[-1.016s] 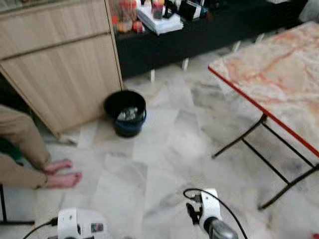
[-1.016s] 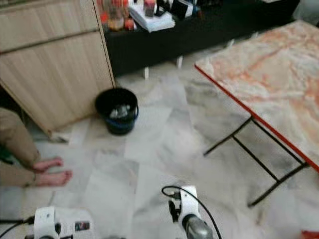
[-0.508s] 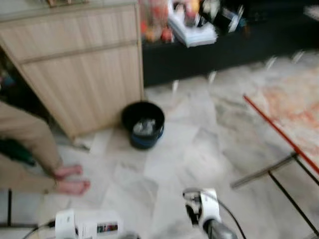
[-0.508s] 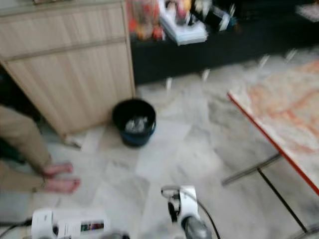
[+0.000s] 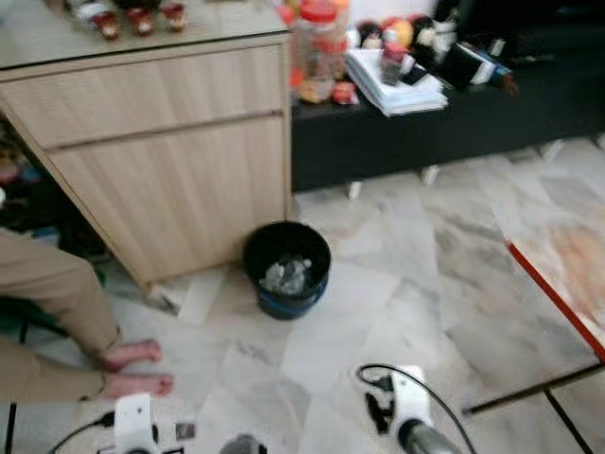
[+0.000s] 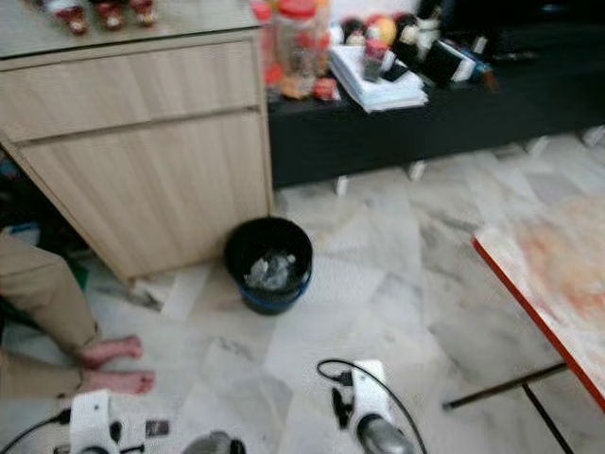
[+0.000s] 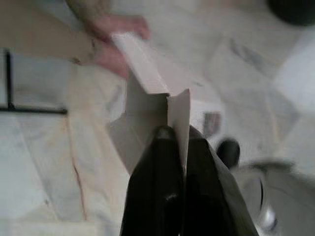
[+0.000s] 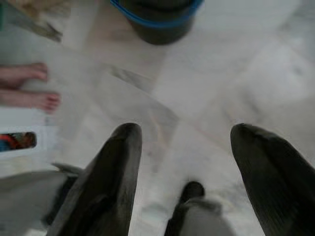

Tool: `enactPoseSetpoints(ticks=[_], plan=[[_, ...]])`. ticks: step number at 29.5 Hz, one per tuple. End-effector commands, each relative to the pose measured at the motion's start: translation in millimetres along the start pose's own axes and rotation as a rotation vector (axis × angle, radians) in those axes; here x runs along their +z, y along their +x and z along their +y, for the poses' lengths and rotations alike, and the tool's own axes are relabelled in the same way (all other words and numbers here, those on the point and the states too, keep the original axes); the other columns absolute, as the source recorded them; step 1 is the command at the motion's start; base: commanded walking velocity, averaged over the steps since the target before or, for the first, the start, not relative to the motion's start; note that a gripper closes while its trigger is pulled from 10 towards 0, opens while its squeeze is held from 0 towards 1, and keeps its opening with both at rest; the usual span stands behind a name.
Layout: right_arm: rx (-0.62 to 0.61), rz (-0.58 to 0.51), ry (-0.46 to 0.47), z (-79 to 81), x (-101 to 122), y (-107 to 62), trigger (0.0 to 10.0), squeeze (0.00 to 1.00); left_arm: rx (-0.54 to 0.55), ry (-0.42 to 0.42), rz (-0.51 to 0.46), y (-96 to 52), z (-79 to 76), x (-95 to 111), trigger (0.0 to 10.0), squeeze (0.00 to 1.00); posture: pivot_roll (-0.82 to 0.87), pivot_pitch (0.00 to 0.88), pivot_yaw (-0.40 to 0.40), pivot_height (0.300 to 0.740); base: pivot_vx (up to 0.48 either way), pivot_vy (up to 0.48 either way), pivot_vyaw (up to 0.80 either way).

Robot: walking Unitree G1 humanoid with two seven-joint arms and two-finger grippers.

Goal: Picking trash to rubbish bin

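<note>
At the far left a seated person's bare feet (image 5: 132, 369) rest on the pale marble floor (image 5: 397, 284), just off the corner of a light wooden cabinet (image 5: 161, 142). Low in the head view, the left end effector (image 7: 178, 142) is held near the floor, its black fingers clenched on a flat white cardboard carton (image 7: 147, 98), the trash, which juts out ahead of them toward the feet. A round black rubbish bin with a blue rim (image 5: 286, 270) stands on the floor against the cabinet's right front corner, with crumpled clear wrappers (image 5: 286, 276) lying inside. Open marble tile stretches between the bin and the arms. The right end effector (image 8: 184, 147) hangs low with its two black fingers spread wide apart and nothing between them, aimed at the floor short of the bin. Behind, a long black low shelf (image 5: 444, 113) carries jars and stacked papers. At the far right, the red edge of a marble-patterned folding desk (image 6: 544, 284) cuts in, narrowing the passage there.
</note>
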State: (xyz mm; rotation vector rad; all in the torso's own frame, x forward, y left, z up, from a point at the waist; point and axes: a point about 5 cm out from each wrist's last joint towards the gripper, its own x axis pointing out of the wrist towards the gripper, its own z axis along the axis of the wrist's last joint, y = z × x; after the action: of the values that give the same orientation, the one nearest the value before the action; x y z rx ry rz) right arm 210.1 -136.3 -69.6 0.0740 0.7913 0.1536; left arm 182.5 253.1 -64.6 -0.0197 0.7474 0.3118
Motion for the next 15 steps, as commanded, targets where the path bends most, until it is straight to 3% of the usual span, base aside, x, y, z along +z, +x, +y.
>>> enactPoseSetpoints(ticks=[1, 7, 12, 14, 15], plan=[[-0.034, 0.019, 0.008, -11.5, -6.5, -3.6, 10.0, 0.00, -0.013, -0.001, 0.013, -0.8, -4.7, -3.8, 10.0, 0.00, 0.10, 0.158, -0.001, 0.740, 0.480, 0.000, 0.00], [-0.023, 0.010, 0.007, -9.4, -3.7, -2.6, 10.0, 0.00, -0.035, 0.011, -0.022, 0.9, -8.3, 3.6, 10.0, 0.00, 0.10, 0.149, 0.003, 0.740, 0.480, 0.000, 0.00], [0.005, -0.028, -0.007, -4.4, 5.9, 0.2, 10.0, 0.00, -0.064, 0.029, -0.102, 4.3, -13.1, 21.2, 10.0, 0.00, 0.10, 0.146, 0.003, 0.740, 0.480, 0.000, 0.00], [0.039, -0.075, -0.025, 0.8, 17.1, 2.7, 10.0, 0.00, -0.125, 0.046, -0.183, 7.5, -23.5, 41.9, 10.0, 0.00, 0.10, 0.142, 0.002, 0.740, 0.480, 0.000, 0.00], [0.051, -0.093, -0.031, 2.5, 22.2, 3.8, 10.0, 0.00, -0.188, 0.093, -0.243, 8.5, -34.9, 56.7, 10.0, 0.00, 0.10, 0.143, 0.002, 0.740, 0.480, 0.000, 0.00]])
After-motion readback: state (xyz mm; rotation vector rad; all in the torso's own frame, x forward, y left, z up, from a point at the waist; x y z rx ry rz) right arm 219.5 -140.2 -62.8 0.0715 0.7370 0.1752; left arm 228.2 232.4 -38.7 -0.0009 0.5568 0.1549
